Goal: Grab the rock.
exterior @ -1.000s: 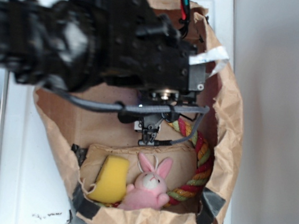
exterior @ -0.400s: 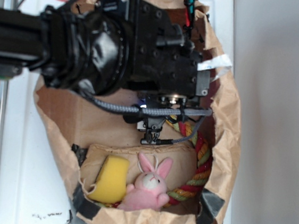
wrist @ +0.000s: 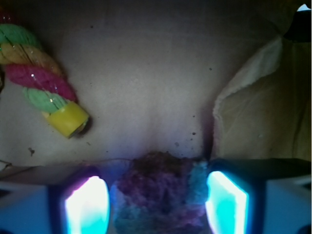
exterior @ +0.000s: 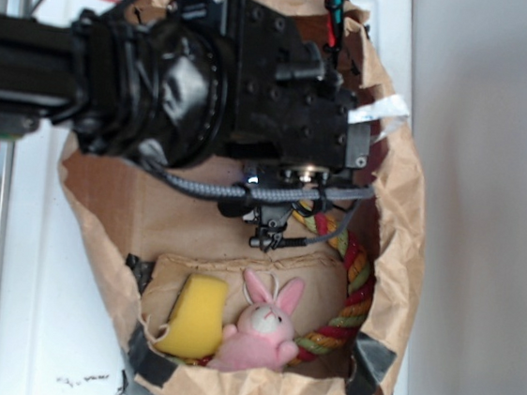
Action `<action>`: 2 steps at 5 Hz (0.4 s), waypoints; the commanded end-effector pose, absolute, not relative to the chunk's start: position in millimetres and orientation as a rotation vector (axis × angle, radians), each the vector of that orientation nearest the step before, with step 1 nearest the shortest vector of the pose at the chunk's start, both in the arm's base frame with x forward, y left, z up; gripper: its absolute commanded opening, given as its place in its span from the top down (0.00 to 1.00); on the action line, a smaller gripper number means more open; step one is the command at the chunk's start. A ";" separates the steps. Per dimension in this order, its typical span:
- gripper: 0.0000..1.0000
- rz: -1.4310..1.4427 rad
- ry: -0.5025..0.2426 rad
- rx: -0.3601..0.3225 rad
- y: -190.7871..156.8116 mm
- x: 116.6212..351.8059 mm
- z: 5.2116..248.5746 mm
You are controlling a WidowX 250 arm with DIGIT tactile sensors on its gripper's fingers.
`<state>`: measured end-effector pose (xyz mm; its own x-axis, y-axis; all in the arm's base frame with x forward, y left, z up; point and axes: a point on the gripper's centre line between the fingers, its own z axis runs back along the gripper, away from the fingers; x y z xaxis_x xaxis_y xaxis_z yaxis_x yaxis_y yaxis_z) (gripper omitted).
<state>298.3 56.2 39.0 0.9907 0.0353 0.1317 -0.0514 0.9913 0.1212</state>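
The rock (wrist: 158, 195), a lumpy dark stone, lies on the brown paper floor between my two glowing fingers in the wrist view. My gripper (wrist: 156, 207) is open and straddles it. The left pad (wrist: 87, 204) stands a thin gap off the rock, and the right pad (wrist: 226, 202) is almost against it. In the exterior view the black arm reaches down into the paper bag (exterior: 402, 222). There the gripper (exterior: 269, 234) points at the bag floor, and the arm hides the rock.
A striped rope toy (wrist: 44, 87) with a yellow end cap lies left of the gripper and curves along the bag's right wall (exterior: 356, 283). A yellow sponge (exterior: 195, 315) and a pink plush bunny (exterior: 264, 330) sit at the bag's near end. A folded flap of brown paper lies to the right.
The arm was blurred and moving one second ago and now holds still over the bag. The wrist has shifted slightly right, with the fingers a little deeper in the bag.
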 end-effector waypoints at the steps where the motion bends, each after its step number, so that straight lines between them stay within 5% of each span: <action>1: 1.00 0.067 -0.198 0.143 63.6 304.0 60.9; 2: 1.00 0.072 -0.204 0.144 64.4 303.2 63.3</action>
